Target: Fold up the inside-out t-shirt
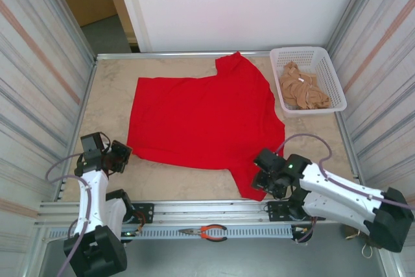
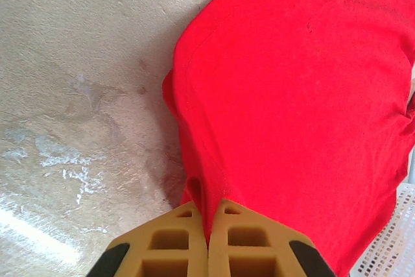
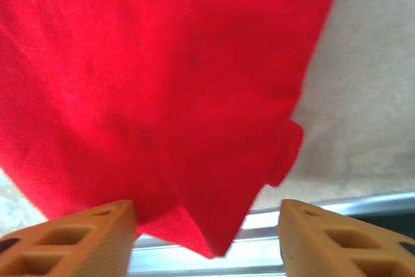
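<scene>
Currently on the worktop (image 1: 110, 89), as seen from above and from both wrists:

1. T-shirt (image 1: 201, 118), bright red, short-sleeved. Lies spread flat across the middle of the worktop, plain side up. One sleeve points to the far edge, just beside the basket; the other sleeve reaches the near edge, under the right arm (image 1: 337, 189). The cloth is mostly smooth, with light wrinkles near its right border.

2. Left jaws, on the left arm (image 1: 87, 192). Positioned at the near-left corner of the t-shirt. Closed tight, with a fold of the red hem pinched between the two tan fingers (image 2: 175, 244). The hem rises off the worktop into the grip.

3. Right jaws. Positioned over the near sleeve of the t-shirt. Standing well apart; the tan fingers (image 3: 71, 244) sit on either side of a drooping point of red cloth. Neither finger presses on the cloth.

4. Basket (image 1: 302, 49), white plastic lattice, in the far-right corner. Holds a crumpled tan garment (image 1: 301, 89).

5. Pliers (image 1: 209, 231), red-handled. Lying on the metal rail at the near edge, between the two arm bases, apart from the t-shirt.
</scene>
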You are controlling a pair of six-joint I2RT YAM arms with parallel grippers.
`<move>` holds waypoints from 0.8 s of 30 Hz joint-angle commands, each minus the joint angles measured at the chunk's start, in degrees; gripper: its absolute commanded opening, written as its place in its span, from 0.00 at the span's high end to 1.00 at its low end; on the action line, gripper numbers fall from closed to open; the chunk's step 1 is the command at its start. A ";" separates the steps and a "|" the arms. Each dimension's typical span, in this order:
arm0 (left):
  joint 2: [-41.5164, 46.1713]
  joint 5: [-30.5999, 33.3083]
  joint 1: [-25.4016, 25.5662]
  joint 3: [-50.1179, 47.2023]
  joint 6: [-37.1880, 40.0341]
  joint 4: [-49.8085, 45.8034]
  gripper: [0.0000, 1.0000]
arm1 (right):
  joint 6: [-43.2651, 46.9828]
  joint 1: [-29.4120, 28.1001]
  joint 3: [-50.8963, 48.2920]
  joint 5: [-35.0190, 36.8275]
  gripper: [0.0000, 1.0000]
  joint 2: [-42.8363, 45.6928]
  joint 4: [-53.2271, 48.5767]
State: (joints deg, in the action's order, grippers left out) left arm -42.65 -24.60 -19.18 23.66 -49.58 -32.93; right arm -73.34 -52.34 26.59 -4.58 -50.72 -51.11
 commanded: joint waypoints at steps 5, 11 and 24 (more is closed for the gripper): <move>1.17 -0.65 -0.46 -0.20 0.58 -1.31 1.00 | -0.69 -1.72 1.46 3.80 1.00 -2.24 4.47; 1.09 -0.18 -0.98 1.07 2.15 -2.31 1.00 | 6.74 2.64 11.38 8.62 1.00 5.06 -3.53; -5.96 0.84 -2.30 7.57 8.58 -1.66 1.00 | 21.41 25.10 19.42 -0.56 1.00 8.57 -1.77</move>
State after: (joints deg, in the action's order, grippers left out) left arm -47.27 -24.36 -20.95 29.17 -44.07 -34.59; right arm -56.58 -29.85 44.12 -1.93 -41.76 -53.36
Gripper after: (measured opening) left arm 0.048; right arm 0.048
